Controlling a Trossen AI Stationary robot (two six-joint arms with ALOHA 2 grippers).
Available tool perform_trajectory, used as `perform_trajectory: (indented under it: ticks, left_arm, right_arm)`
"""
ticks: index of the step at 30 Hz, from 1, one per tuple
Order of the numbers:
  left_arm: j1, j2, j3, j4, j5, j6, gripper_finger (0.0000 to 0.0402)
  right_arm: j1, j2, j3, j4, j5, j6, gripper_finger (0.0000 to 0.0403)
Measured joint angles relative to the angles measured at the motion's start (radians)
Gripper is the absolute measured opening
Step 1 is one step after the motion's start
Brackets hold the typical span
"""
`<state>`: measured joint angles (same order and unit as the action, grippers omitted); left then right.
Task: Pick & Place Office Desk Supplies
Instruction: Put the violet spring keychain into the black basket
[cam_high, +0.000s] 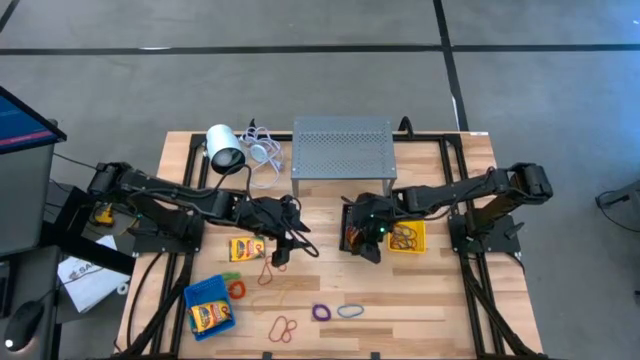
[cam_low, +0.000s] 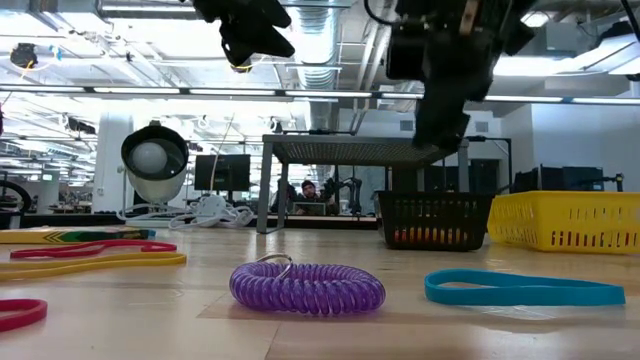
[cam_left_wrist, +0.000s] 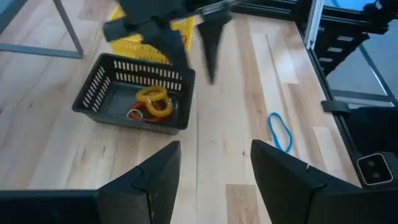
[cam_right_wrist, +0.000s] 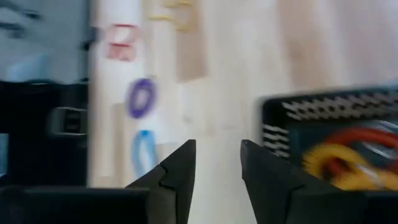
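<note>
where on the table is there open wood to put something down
Bare wood lies along the front right, right of the pale blue band and in front of the yellow bin. Crowded: front left around the blue bin, crayon box and red bands; the back holds the metal stand.

No lettering can be read anywhere on the table. The yellow crayon box (cam_high: 245, 248) just beside the left claw (cam_high: 283, 246) carries a printed front, and so does the second box in the blue bin (cam_high: 210, 308) nearer the table's front edge, but the print is too small to make out. The white sheet of paper (cam_high: 82, 277) off the table's left side shows dark marks, equally unreadable.
</note>
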<state>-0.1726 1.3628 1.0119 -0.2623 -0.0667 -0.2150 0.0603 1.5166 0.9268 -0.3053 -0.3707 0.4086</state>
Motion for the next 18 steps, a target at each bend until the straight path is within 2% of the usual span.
perform_trajectory:
  ticks: [3,8,13,18]
  left_arm:
    - [-0.003,0.004,0.0,0.004,0.075,-0.001,0.0191]
    - [-0.064,0.094,0.0,0.085,0.155,0.018,0.0191]
    - [-0.141,0.245,0.0,0.166,0.165,0.142,0.0191]
    - [-0.184,0.34,-0.001,0.214,0.17,0.224,0.0191]
  right_arm:
    - [0.014,0.0,0.007,0.025,-0.029,0.011,0.0122]
    - [0.022,0.0,0.028,0.026,-0.017,0.01,0.0122]
    - [0.009,-0.034,0.035,0.017,0.058,-0.018,0.0122]
    - [-0.026,-0.098,0.035,-0.02,0.095,-0.04,0.0122]
